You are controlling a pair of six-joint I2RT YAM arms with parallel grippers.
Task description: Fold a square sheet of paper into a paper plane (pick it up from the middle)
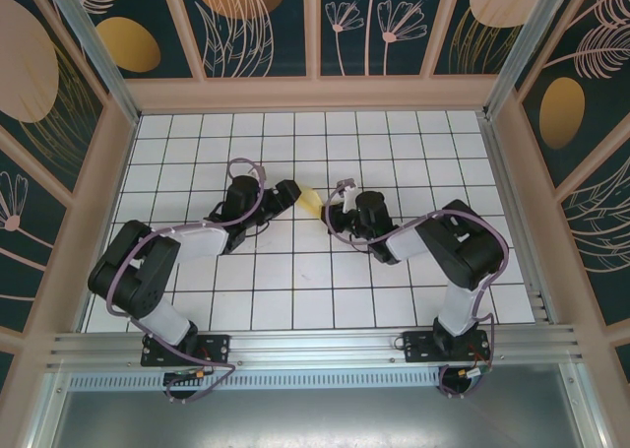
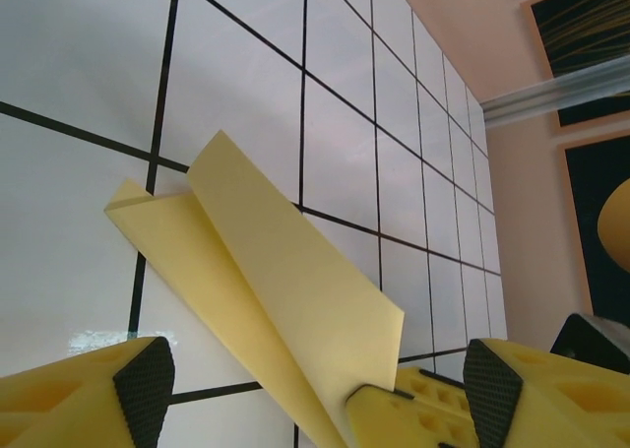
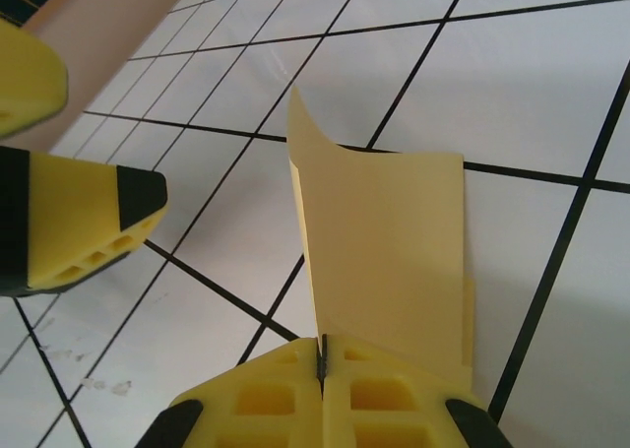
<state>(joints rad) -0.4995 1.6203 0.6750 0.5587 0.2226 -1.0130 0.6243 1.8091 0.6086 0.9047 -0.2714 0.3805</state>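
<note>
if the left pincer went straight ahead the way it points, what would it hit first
Most likely the folded yellow paper, lying inside the open left pincer; the right pincer gripping it sits just beyond.

The yellow paper (image 1: 310,204) sits between the two pincers, just to the right of the left pincer (image 1: 290,191) and just left of the right pincer (image 1: 333,211).

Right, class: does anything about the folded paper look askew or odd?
Yes. The folded yellow paper, pinched in the shut right gripper, looks uneven: one corner curls up and its layers sit offset rather than edge to edge.
</note>
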